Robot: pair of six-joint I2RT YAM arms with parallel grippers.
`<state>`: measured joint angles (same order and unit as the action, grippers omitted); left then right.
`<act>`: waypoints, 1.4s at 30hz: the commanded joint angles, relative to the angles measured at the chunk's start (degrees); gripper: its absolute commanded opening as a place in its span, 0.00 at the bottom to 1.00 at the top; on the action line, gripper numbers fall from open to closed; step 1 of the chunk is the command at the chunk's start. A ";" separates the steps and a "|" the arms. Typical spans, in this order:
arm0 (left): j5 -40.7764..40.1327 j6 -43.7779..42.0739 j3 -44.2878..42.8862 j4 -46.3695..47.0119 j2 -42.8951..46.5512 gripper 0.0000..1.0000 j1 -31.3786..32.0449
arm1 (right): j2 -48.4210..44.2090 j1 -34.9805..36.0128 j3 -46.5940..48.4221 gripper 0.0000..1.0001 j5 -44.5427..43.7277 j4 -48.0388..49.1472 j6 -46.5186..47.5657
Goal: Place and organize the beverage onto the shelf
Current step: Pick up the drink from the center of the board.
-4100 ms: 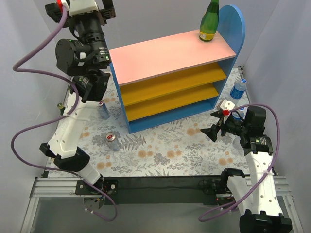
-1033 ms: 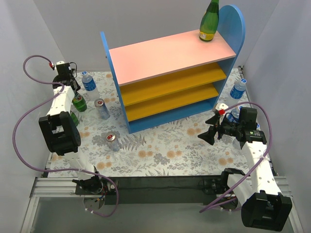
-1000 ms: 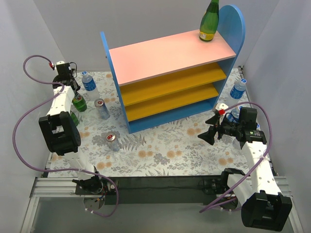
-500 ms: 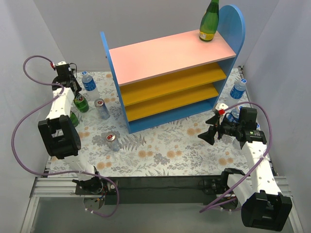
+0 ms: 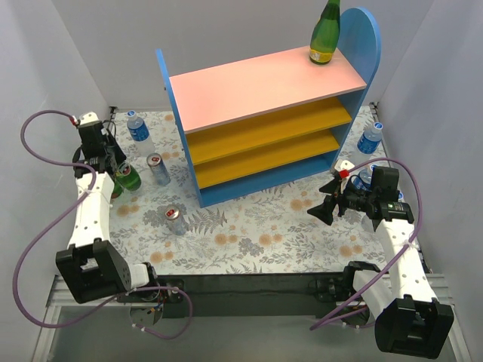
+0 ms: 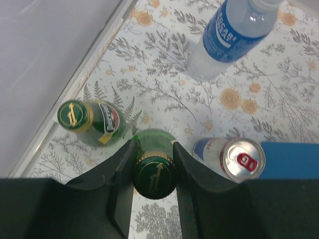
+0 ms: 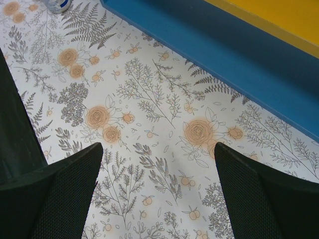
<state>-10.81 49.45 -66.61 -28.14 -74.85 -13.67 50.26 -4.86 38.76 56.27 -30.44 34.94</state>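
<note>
Shelf (image 5: 264,128) stands at rear of table (image 5: 249,234), one green bottle (image 5: 326,34) on its pink top. Left gripper (image 6: 152,149) pinches neck of another green bottle (image 6: 154,174), beside can (image 6: 241,158) left of shelf. Right gripper (image 7: 158,149) spread wide above table.

Bright, even light, soft shadows, sharp focus (mild glare on the can (image 6: 242,158)).

The left gripper (image 6: 152,152) dropped from high up on the left and clamped onto a green glass bottle (image 5: 129,179). That bottle's since shifted a bit toward the near edge.
</note>
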 commanded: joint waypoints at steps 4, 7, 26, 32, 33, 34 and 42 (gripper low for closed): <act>5.53 2.40 2.45 1.34 9.10 0.00 0.57 | 0.01 0.12 0.26 0.98 0.86 -0.15 0.66; 7.55 3.02 3.33 0.11 10.86 0.00 1.36 | 0.01 0.12 0.26 0.98 0.60 -0.24 0.66; 20.47 -1.64 7.11 0.37 16.05 0.00 7.51 | 0.54 0.12 0.17 0.98 -0.46 -0.15 0.75; 22.67 -2.69 7.46 0.46 16.66 0.00 10.77 | 0.80 0.03 0.17 0.98 -0.72 -0.15 0.83; 22.33 -2.95 7.46 0.54 16.75 0.00 11.38 | 0.98 0.03 0.17 0.98 -0.72 -0.15 0.83; 22.23 -3.48 7.46 0.20 16.75 0.00 12.60 | 0.98 0.12 0.17 0.98 -0.64 -0.15 0.83; 24.16 -4.28 7.19 -0.77 17.81 0.00 17.53 | 1.51 0.03 0.17 0.98 -0.90 -0.24 0.83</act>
<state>10.02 45.28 -57.74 -33.50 -60.93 2.66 51.51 -4.86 38.76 55.16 -30.44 34.94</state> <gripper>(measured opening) 0.311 0.984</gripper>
